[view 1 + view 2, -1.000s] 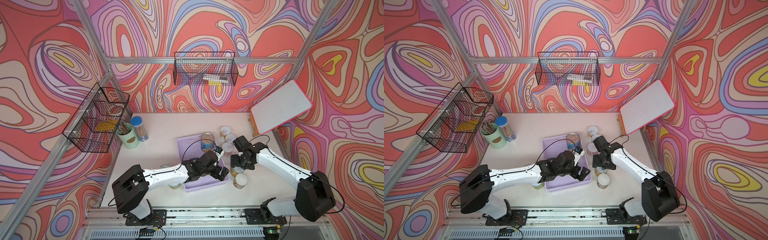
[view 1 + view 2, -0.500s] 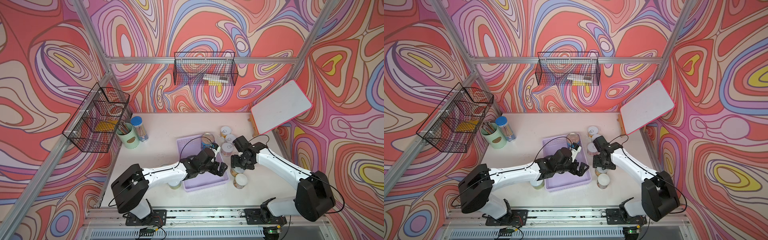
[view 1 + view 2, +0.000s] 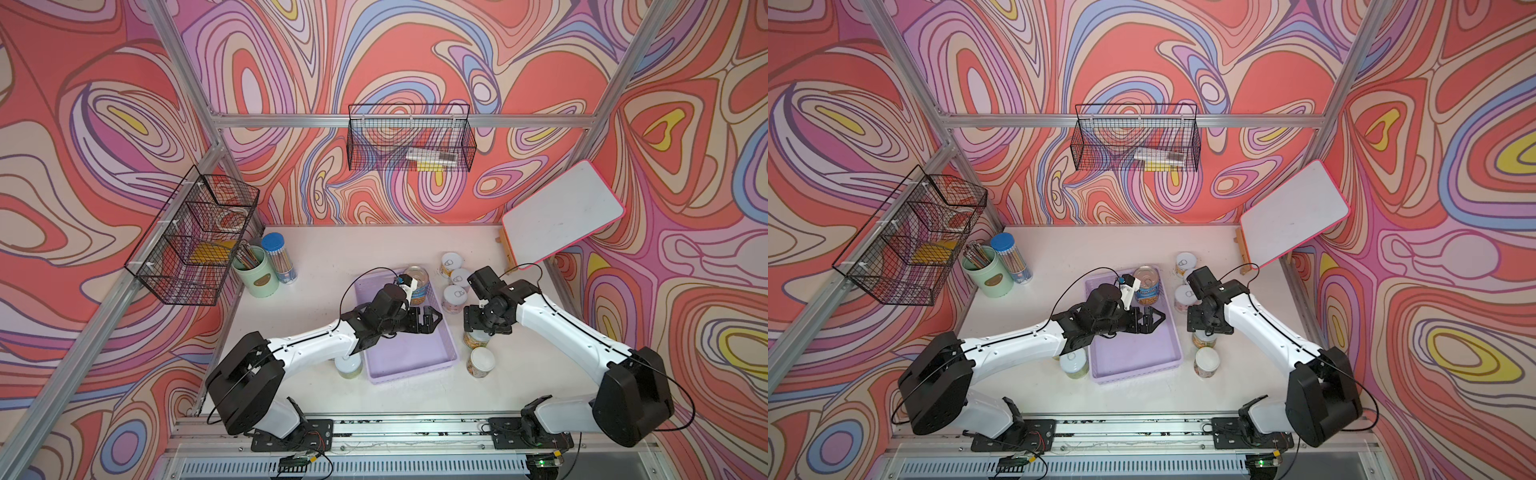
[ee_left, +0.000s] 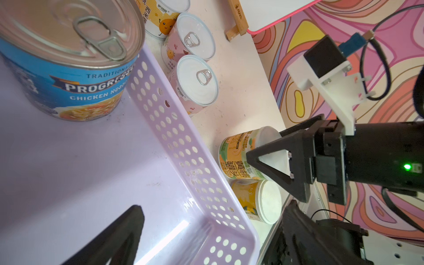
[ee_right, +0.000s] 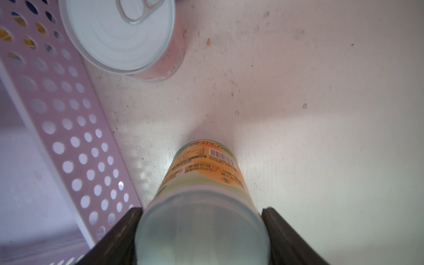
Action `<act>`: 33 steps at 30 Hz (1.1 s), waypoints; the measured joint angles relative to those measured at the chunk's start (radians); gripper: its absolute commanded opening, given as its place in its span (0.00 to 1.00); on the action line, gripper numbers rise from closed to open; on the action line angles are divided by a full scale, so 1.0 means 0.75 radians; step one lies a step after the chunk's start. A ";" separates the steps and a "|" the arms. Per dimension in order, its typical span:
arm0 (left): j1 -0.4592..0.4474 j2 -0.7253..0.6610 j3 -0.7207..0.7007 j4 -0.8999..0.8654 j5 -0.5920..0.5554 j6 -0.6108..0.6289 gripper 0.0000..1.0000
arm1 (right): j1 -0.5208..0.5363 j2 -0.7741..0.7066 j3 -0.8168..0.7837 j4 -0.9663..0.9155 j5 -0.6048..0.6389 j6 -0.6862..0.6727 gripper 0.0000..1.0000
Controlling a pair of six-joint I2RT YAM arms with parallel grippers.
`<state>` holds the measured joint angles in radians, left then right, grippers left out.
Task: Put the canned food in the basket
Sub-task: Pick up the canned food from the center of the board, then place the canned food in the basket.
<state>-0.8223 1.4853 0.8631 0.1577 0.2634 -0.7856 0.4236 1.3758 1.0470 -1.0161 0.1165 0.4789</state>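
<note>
Right gripper (image 5: 200, 210) clamps a yellow-labelled cylindrical tin (image 5: 204, 167) lifted just off the white tabletop (image 5: 298, 91), at 3 o'clock of the lavender perforated plastic basket (image 3: 409, 353). Left gripper (image 3: 434, 319) gapes wide, empty, above the basket.

I'm running a lab robot cell: aluminium frame (image 3: 291, 121), swirl-printed walls (image 3: 104, 124), wire basket (image 3: 409, 139) hanging at twelve o'clock.
</note>
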 measured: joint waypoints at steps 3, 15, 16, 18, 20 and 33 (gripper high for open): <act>0.044 -0.033 -0.031 0.020 0.030 -0.042 0.99 | 0.001 -0.010 0.062 -0.035 0.001 -0.015 0.58; 0.288 -0.220 -0.118 -0.003 0.093 -0.115 0.99 | 0.103 -0.026 0.351 -0.132 0.037 -0.045 0.57; 0.307 -0.246 -0.119 -0.014 0.095 -0.113 0.99 | 0.121 -0.020 0.373 -0.135 0.039 -0.046 0.57; 0.342 -0.292 -0.125 -0.034 0.095 -0.104 0.99 | 0.152 -0.001 0.410 -0.138 0.045 -0.048 0.56; 0.377 -0.341 -0.134 -0.065 0.093 -0.094 0.99 | 0.185 0.030 0.447 -0.140 0.048 -0.054 0.56; 0.534 -0.511 -0.217 -0.208 0.097 -0.039 0.99 | 0.326 0.250 0.595 -0.076 0.041 -0.076 0.53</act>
<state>-0.4217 1.1019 0.7002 0.0017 0.3359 -0.8146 0.6678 1.5631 1.4933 -1.0733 0.1471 0.4217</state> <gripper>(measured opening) 0.990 0.778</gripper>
